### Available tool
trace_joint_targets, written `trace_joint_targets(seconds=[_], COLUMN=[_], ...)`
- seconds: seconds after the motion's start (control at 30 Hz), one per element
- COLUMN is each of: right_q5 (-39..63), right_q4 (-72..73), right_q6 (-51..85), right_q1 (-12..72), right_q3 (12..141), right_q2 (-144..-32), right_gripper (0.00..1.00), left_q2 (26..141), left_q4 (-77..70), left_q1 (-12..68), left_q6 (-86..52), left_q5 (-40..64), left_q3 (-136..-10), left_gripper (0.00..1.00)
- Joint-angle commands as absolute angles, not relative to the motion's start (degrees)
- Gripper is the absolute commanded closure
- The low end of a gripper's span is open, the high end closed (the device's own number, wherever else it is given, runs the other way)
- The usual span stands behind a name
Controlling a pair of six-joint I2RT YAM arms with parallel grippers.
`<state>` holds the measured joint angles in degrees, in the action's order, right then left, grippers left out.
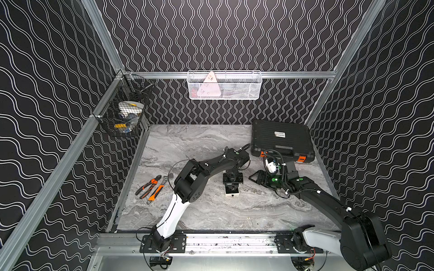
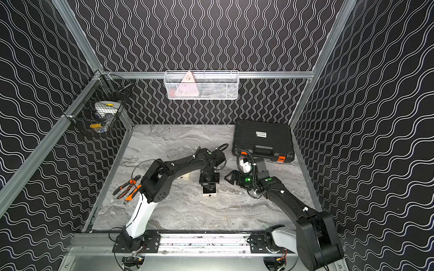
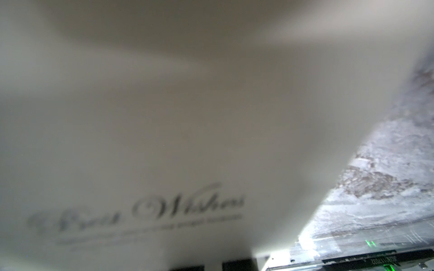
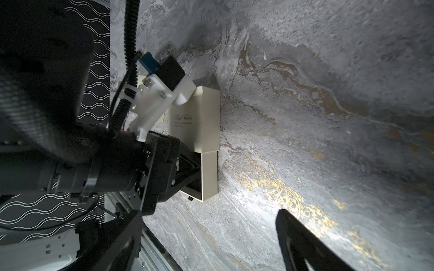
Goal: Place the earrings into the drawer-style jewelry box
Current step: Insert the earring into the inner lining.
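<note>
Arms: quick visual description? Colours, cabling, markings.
Both match: left arm and right arm have a white base link, black upper links and joints. Corrugated black conduit feeds a white wrist-camera mount; white cable ties, green indicator dots.

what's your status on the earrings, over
Left claw shut, tips at the pulled-out drawer. Right claw open, off to the side. Gold speck, maybe an earring, on the table. Nothing blocking.

Top views dim, sharp, left wrist v. blurry, right wrist glare patch
</note>
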<state>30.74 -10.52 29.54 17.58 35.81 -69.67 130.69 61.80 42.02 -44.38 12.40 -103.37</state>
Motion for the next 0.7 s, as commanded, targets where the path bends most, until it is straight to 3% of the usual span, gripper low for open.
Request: trace_joint_targets(seconds=[0.0, 0.37, 0.47, 0.67], right_q5=[31.5, 32.0, 32.3, 32.5], right_q4=[-9.0, -8.3, -8.2, -8.1], right_q6=[30.2, 30.7, 30.9, 31.1], right_q1=[17.6, 17.6, 17.6, 17.6], right_q3=[36.0, 36.7, 36.7, 36.7], right_q2=[-69.8, -70.6, -70.6, -70.6], right_gripper=[0.08, 0.07, 0.07, 0.07], left_q2=[131.9, 128.3, 127.6, 126.4], left_q4=[60.2, 60.3, 59.9, 59.8], left_q1=[41.9, 41.9, 41.9, 42.0], left_q6=[-41.7, -40.5, -40.7, -41.1], left_q5=[7.7, 7.4, 7.7, 8.1], left_q3=[-102.6, -101.7, -101.1, -100.7], left_gripper=[0.97, 0.67, 0.61, 0.59])
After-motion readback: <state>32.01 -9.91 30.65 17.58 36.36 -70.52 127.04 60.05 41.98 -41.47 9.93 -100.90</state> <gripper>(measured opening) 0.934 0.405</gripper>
